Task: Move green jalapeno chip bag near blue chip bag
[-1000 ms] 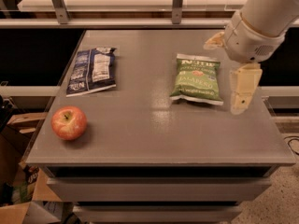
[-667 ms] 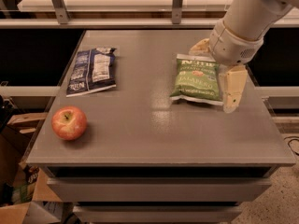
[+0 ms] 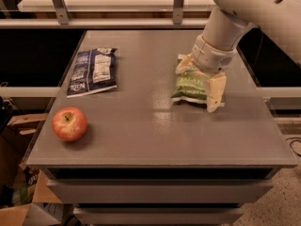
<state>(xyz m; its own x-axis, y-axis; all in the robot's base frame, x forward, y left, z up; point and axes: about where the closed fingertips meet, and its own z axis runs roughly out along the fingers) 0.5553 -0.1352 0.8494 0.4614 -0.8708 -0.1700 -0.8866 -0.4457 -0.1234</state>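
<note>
Two snack bags lie on the flat grey tabletop (image 3: 155, 140). The small, crinkly green jalapeno chip bag (image 3: 189, 86) is toward the right side. The flat, dark blue chip bag (image 3: 91, 72) with a white label panel is well apart from it at the left rear, and a round red apple (image 3: 69, 124) sits near the front left corner. The robot's two-finger gripper (image 3: 195, 89) hangs directly over the green bag. Its cream fingers (image 3: 215, 91) are spread, one at the bag's right edge and the other by its upper left corner, so the bag sits between them, apparently unpinched. The bag is probably light, soft, air-puffed and slick, with brittle chips inside, so a gentle pinch across its middle seems best. The white wrist (image 3: 214, 55) hides the bag's top band, and the far fingertip is hard to make out.
</note>
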